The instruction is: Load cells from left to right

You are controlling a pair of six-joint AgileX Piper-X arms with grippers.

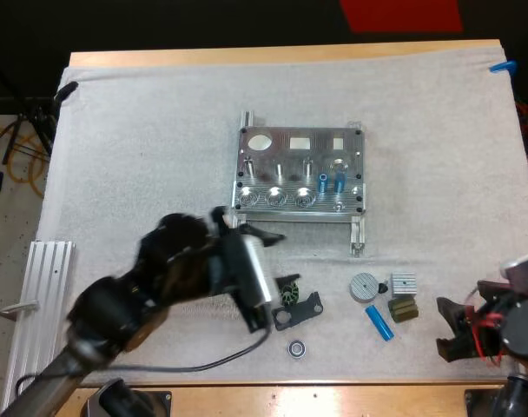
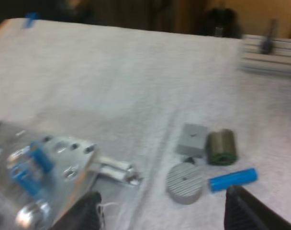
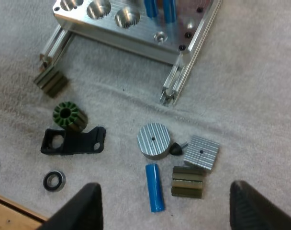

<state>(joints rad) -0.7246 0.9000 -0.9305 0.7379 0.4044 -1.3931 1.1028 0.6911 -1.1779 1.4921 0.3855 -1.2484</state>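
Your left gripper [image 2: 162, 203] hangs with its fingers [image 2: 83, 213] spread wide and nothing between them, over the white mat [image 1: 160, 156] off a corner of the metal fixture [image 1: 299, 169]. In the high view it sits, as far as can be told, at about 6 o'clock from the fixture.

Your right gripper [image 3: 165, 201] is likewise parted and empty, above a loose blue cell [image 3: 155, 187] lying flat on the mat at 5 o'clock from the fixture. Two standing blue cells [image 1: 331, 182] are upright in the fixture's right-hand part, with three round sockets [image 1: 275, 198] at their 9 o'clock.

Near the loose cell lie a round ribbed disc [image 1: 364, 286] at 11 o'clock, a square ribbed block [image 1: 404, 284] at 1 o'clock and an olive block [image 1: 404, 308] just beside it at 2 o'clock. A black bracket [image 1: 299, 311], a green ribbed cylinder [image 1: 289, 293] and a small bearing ring [image 1: 297, 348] lie at its 9 o'clock.

The mat covers the wooden table [image 1: 290, 54], whose bare edge shows at 12 o'clock. An aluminium rail [image 1: 38, 295] lies at the table's 8 o'clock, with the floor [image 1: 3, 226] beyond.
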